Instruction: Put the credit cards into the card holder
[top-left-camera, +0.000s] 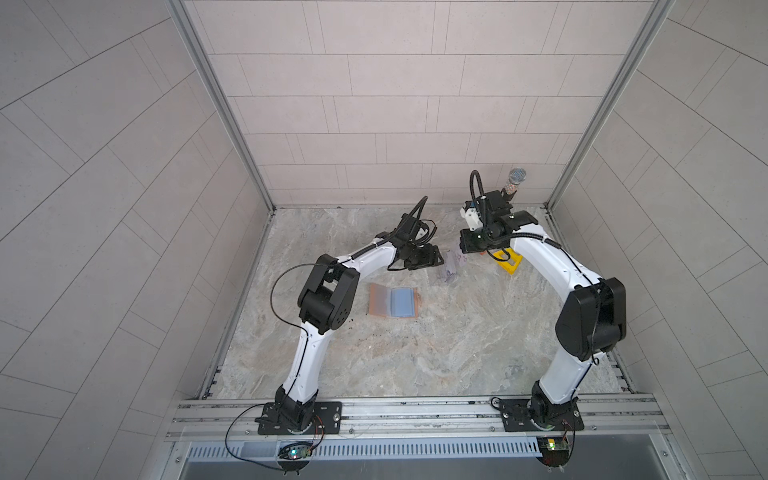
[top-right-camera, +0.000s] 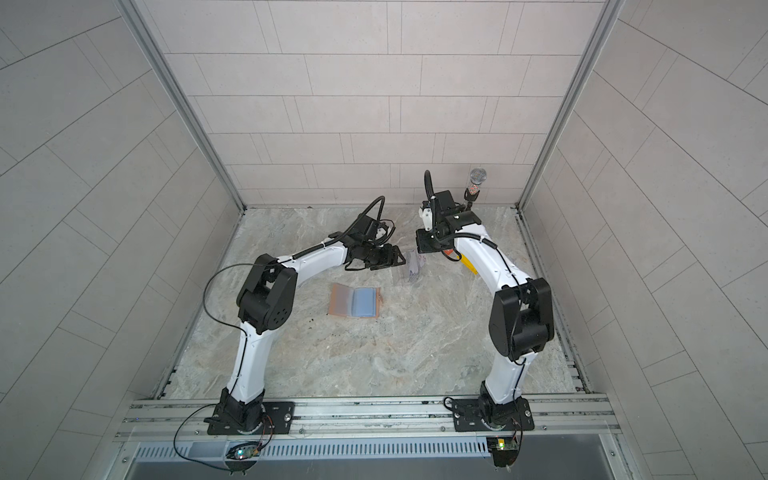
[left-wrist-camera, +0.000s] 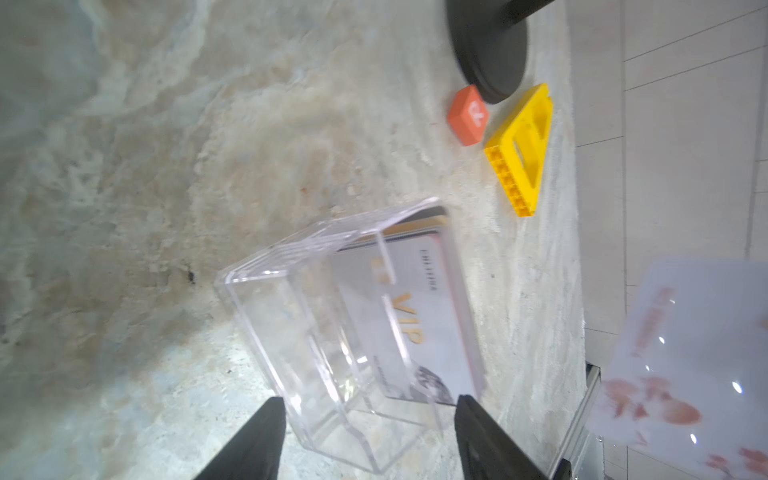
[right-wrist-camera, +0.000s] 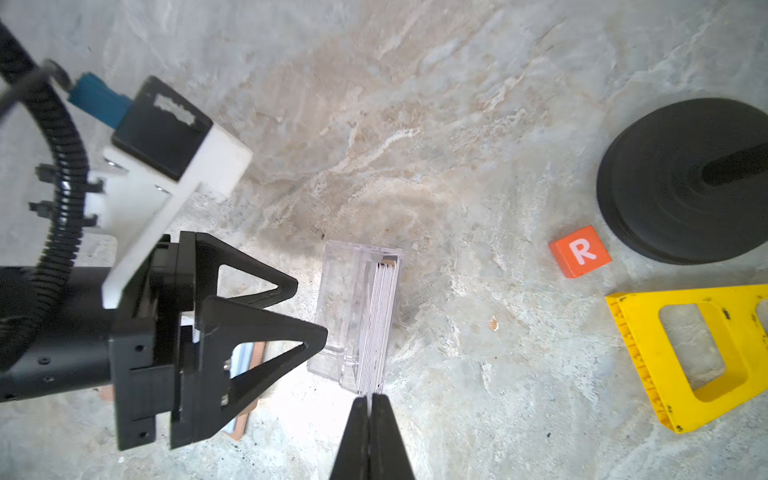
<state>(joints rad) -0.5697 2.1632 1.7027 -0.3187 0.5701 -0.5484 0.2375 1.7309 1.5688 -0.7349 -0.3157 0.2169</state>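
The tan-pink card holder (top-left-camera: 379, 301) lies open flat on the table in both top views, with a pale blue card (top-left-camera: 404, 301) in its right half. Behind it stands a clear plastic box (left-wrist-camera: 316, 332) holding several credit cards (left-wrist-camera: 415, 307) upright; the front one reads VIP. My left gripper (left-wrist-camera: 368, 401) is open, its fingers either side of the box's near end. My right gripper (right-wrist-camera: 369, 400) is shut on the edge of a credit card (left-wrist-camera: 685, 361), whitish with a red pattern, just above the stack (right-wrist-camera: 380, 324).
An orange square tile marked R (right-wrist-camera: 580, 251) and a yellow triangular plastic frame (right-wrist-camera: 698, 353) lie right of the box. Beyond them the black round base (right-wrist-camera: 685, 183) carries a microphone (top-left-camera: 516, 176). Tiled walls close in the table on three sides.
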